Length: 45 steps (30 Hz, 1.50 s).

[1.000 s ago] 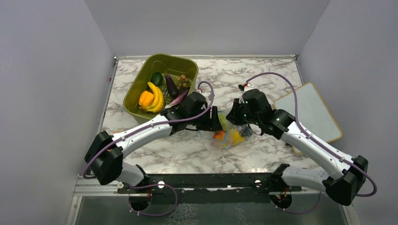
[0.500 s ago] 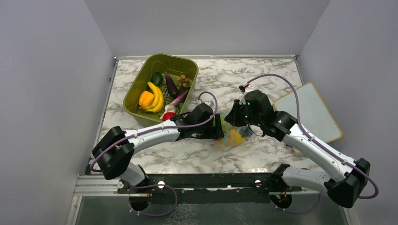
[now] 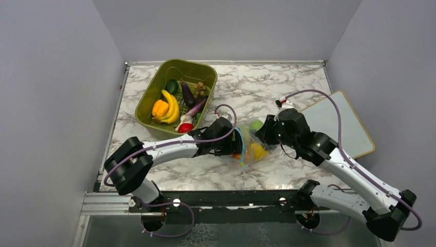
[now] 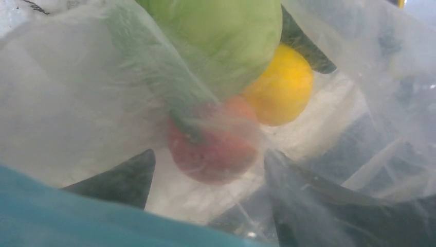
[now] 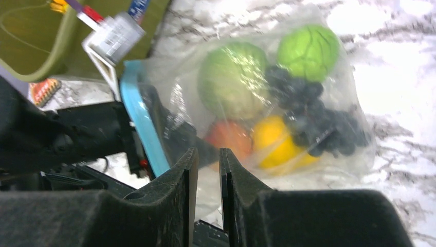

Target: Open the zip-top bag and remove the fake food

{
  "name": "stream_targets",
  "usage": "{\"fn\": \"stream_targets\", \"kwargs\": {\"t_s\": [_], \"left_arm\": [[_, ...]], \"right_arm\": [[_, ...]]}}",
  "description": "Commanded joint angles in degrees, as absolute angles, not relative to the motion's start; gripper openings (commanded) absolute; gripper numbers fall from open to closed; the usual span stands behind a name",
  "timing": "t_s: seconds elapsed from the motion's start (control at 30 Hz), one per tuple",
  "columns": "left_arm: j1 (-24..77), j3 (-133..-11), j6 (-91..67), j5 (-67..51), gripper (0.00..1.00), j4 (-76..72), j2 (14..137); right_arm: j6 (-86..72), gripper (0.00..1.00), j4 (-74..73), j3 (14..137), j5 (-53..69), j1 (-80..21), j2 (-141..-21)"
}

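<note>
The zip-top bag (image 3: 253, 144) lies on the marble table between both arms, its blue-teal zipper strip (image 5: 144, 123) at the left. My left gripper (image 3: 237, 145) reaches into the bag's mouth, open. In the left wrist view its dark fingers (image 4: 126, 177) flank a peach-orange fruit (image 4: 213, 149) without touching it. Behind that lie a light green piece (image 4: 221, 36) and a yellow fruit (image 4: 282, 90). My right gripper (image 5: 207, 152) hovers just off the bag's right side, slightly open with nothing in the narrow gap. A second green piece (image 5: 308, 51) and a dark purple piece (image 5: 319, 123) show through the plastic.
An olive-green basket (image 3: 145, 98) at the back left holds a banana bunch (image 3: 172, 105), an orange bell pepper (image 3: 160, 108) and other toy produce. A white board (image 3: 339, 123) lies at the right edge. The basket stands close behind my left arm.
My left gripper has moved down into the bag's mouth and opened wider. My right gripper has parted its jaws, let go of the bag and drawn back to the right.
</note>
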<state>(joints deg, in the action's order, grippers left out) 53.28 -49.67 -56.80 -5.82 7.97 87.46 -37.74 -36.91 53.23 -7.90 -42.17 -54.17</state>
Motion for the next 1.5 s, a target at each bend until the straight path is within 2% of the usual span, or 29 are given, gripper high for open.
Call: {"fn": "stream_targets", "kwargs": {"t_s": [0.0, 0.17, 0.4, 0.6, 0.77, 0.87, 1.13, 1.2, 1.33, 1.47], "left_arm": [[53.4, -48.1, -57.8, -5.7, 0.80, 4.4, 86.4], [53.4, -47.1, -58.1, -6.4, 0.79, 2.2, 85.5], [53.4, -47.7, -59.4, -6.7, 0.70, 1.9, 85.5], [53.5, -48.9, -59.1, -9.7, 0.70, 2.5, 87.0], [53.8, -49.9, -57.8, -10.0, 0.73, 3.7, 88.8], [54.2, -51.9, -56.0, -8.3, 0.74, 8.6, 91.6], [55.6, -55.3, -53.3, -5.8, 0.66, 12.0, 93.3], [55.7, -56.1, -52.5, -5.9, 0.63, 12.0, 93.0], [55.7, -56.6, -51.3, -6.6, 0.47, 12.5, 92.3], [55.7, -55.9, -50.0, -7.3, 0.43, 13.8, 90.4]], "right_arm": [[-42.0, 0.22, -38.8, 47.2, -10.1, -42.4, -50.3], [-45.3, 0.21, -38.0, 40.3, -6.1, -42.4, -47.9], [-46.7, 0.20, -33.0, 34.5, -2.6, -42.4, -45.5], [-46.5, 0.19, -30.2, 31.7, -0.5, -42.4, -48.0], [-45.2, 0.20, -25.4, 30.5, 2.6, -42.4, -51.5], [-44.6, 0.20, -25.2, 31.1, 3.0, -42.4, -53.1], [-42.9, 0.22, -27.9, 30.9, 0.0, -42.4, -51.5], [-42.6, 0.24, -28.4, 30.4, -1.5, -42.4, -49.8], [-42.5, 0.30, -29.3, 29.5, -4.6, -42.4, -45.8], [-41.3, 0.35, -27.6, 27.7, -6.5, -42.4, -39.8]]}}
